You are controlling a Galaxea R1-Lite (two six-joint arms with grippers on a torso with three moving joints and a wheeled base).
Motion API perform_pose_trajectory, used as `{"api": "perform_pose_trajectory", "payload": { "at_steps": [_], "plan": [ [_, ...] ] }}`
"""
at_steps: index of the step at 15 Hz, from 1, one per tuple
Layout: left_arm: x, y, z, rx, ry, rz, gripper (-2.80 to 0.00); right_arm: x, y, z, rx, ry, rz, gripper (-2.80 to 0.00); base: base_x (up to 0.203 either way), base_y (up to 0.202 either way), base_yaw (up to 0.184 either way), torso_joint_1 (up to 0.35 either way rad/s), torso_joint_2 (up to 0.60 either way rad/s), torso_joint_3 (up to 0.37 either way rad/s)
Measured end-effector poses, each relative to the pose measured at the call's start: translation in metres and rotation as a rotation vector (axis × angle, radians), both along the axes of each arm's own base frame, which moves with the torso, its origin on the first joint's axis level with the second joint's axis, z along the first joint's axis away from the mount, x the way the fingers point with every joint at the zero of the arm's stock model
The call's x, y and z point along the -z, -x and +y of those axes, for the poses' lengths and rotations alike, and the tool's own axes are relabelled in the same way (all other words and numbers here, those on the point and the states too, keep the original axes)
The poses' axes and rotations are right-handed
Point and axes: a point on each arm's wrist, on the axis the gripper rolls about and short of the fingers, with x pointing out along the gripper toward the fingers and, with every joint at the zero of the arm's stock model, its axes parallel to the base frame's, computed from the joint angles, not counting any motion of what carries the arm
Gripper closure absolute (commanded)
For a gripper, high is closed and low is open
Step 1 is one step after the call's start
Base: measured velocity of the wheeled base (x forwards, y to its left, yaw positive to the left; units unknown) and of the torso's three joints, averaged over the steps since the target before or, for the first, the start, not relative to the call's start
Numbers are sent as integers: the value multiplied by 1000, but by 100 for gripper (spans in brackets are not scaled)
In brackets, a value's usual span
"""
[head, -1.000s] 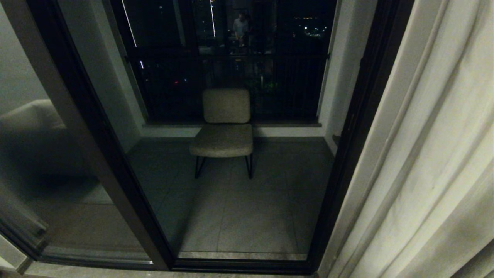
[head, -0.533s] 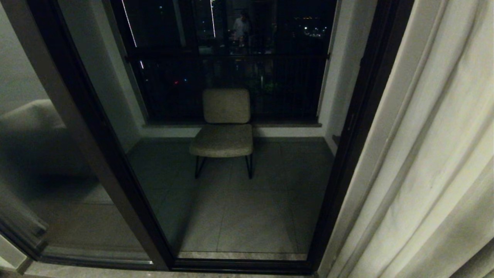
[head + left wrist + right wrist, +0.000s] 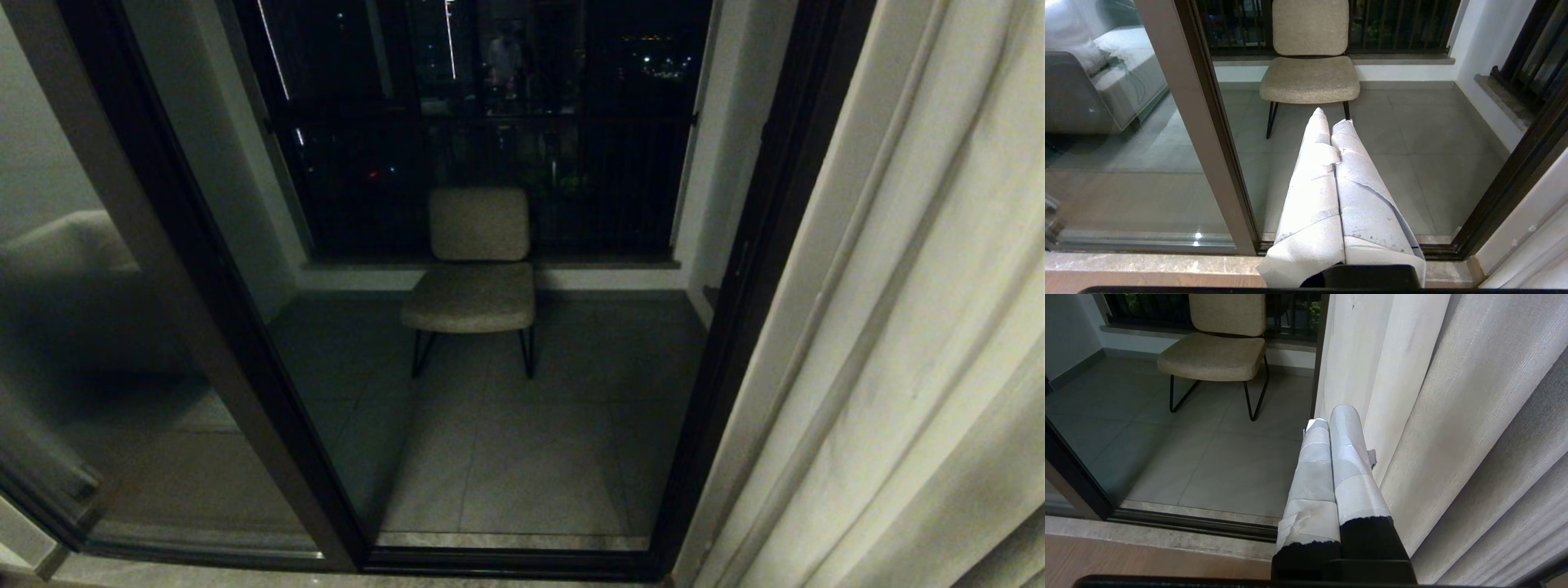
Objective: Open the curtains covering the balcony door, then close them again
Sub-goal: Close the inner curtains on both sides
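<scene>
The right claw [image 3: 1327, 420] points forward, fingers pressed together, empty — just beside the curtains [image 3: 1412, 396]. The left claw [image 3: 1331, 118] is pinched too, aimed at the balcony door [image 3: 1208, 122].

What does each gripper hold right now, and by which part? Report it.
Nothing is held. The left gripper is shut on nothing, in front of the door. The right gripper is shut too, empty, beside the curtain.

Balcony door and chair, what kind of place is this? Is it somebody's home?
Probably a home, at a balcony door at night. A padded chair sits outside by dark railings, and a cream curtain hangs beside the glass.
</scene>
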Motion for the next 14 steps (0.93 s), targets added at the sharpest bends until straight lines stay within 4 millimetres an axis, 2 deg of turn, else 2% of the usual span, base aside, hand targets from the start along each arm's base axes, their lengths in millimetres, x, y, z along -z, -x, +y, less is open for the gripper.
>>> {"api": "perform_pose_trajectory", "payload": {
  "at_steps": [14],
  "plan": [
    [0, 0, 0, 0, 0, 0, 0, 0, 0, 0, 2, 5, 0, 0, 0, 0, 0, 0, 0, 0]
  ]
}}
